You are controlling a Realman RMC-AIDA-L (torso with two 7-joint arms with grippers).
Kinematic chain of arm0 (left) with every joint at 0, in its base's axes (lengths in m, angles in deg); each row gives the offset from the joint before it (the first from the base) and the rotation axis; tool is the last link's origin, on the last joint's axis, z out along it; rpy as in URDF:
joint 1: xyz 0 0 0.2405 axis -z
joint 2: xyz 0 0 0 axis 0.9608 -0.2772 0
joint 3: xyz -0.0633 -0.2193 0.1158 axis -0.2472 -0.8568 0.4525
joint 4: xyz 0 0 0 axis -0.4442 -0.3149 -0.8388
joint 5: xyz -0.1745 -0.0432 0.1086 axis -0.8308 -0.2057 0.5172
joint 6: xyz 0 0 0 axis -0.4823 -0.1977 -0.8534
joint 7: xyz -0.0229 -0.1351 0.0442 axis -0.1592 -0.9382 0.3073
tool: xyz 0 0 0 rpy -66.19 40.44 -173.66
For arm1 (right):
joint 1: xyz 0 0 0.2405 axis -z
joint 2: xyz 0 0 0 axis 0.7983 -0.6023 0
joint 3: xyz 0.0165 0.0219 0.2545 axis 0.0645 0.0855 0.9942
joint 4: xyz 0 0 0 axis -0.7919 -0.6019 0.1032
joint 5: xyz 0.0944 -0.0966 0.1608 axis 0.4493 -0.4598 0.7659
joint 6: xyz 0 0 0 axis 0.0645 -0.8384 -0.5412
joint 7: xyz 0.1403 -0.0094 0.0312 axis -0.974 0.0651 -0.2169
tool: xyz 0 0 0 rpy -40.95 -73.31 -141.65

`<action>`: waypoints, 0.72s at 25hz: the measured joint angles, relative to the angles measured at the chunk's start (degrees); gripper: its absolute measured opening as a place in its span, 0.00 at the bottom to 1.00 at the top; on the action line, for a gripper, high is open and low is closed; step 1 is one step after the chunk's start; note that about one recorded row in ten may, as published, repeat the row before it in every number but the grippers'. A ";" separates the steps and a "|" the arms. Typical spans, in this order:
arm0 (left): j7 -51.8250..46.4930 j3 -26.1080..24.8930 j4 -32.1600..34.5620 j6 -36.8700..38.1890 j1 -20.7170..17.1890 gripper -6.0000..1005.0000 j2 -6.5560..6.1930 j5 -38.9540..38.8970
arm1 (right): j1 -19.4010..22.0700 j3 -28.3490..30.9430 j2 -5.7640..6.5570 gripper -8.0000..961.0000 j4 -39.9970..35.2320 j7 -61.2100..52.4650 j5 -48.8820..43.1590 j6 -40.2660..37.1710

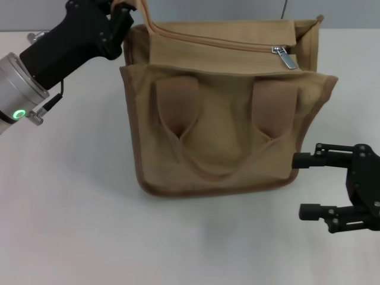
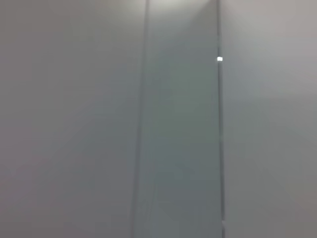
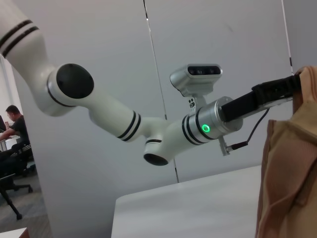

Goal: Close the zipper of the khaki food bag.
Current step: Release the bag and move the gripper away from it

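Observation:
The khaki food bag (image 1: 219, 130) stands on the white table (image 1: 71, 225), its looped handle hanging down the front. The zipper (image 1: 219, 40) runs along the top edge, and its silver pull tab (image 1: 286, 57) lies near the right end. My left gripper (image 1: 120, 13) is at the bag's top left corner, shut on the fabric there. It also shows in the right wrist view (image 3: 293, 84), touching the bag (image 3: 290, 168). My right gripper (image 1: 306, 185) is open and empty, low beside the bag's bottom right corner. The left wrist view shows only a grey wall.
My left arm (image 3: 163, 134) stretches across the right wrist view in front of a grey wall. A seated person (image 3: 12, 124) is at that view's far edge. The table spreads in front of and to both sides of the bag.

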 joint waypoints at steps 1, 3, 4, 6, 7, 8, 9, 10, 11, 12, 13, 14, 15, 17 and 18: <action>-1.47 -0.66 0.00 -0.54 -0.33 0.06 0.01 -0.03 | -0.39 -0.09 0.00 0.73 0.66 0.23 -0.16 0.49; -3.89 -1.78 0.02 -1.36 -1.06 0.06 0.04 -0.09 | -1.15 -0.36 0.00 0.79 1.65 0.61 -0.30 1.16; -5.27 -1.99 0.24 -1.69 -1.41 0.06 0.00 -0.05 | -1.43 -0.67 0.00 0.80 1.94 0.67 -0.35 1.52; -10.17 -1.41 2.63 -2.02 -2.42 0.06 -0.64 1.20 | -1.86 -1.33 0.00 0.81 2.24 0.70 -0.40 2.33; -12.93 -0.78 4.62 -1.82 -3.12 0.06 -0.98 2.50 | -2.12 -1.79 0.01 0.82 2.38 0.70 -0.42 2.93; -15.99 0.10 7.22 -1.43 -4.00 0.06 -1.49 3.79 | -2.36 -2.17 0.01 0.82 2.51 0.70 -0.43 3.46; -19.93 1.32 10.40 -0.76 -5.09 0.10 -2.14 5.34 | -2.61 -2.66 0.01 0.82 2.61 0.67 -0.43 4.02; -23.95 2.78 13.76 -0.07 -6.34 0.15 -3.03 6.79 | -2.81 -3.11 0.00 0.82 2.75 0.54 -0.44 4.58; -26.13 3.60 15.32 0.38 -6.98 0.19 -3.52 7.53 | -3.11 -3.68 -0.03 0.82 3.10 0.40 -0.45 5.15; -28.94 4.62 17.46 1.10 -7.80 0.23 -4.54 8.55 | -3.29 -3.99 -0.04 0.82 3.41 0.34 -0.46 5.63; -32.04 5.74 19.54 2.28 -8.75 0.27 -5.76 9.91 | -3.55 -4.30 -0.06 0.82 3.74 0.31 -0.46 6.07; -34.11 6.45 20.94 3.74 -9.40 0.31 -6.95 11.19 | -3.85 -4.48 -0.06 0.82 4.01 0.30 -0.47 6.53; -35.37 6.92 21.63 5.58 -9.72 0.34 -8.04 12.50 | -4.12 -4.69 -0.08 0.82 4.17 0.28 -0.48 6.95; -36.83 7.34 22.50 9.90 -10.02 0.41 -10.01 15.32 | -4.46 -5.06 -0.28 0.82 4.28 0.17 -0.49 7.51; -36.98 7.24 22.65 11.78 -10.07 0.44 -10.58 16.18 | -4.67 -5.19 -0.43 0.82 4.30 0.07 -0.50 7.77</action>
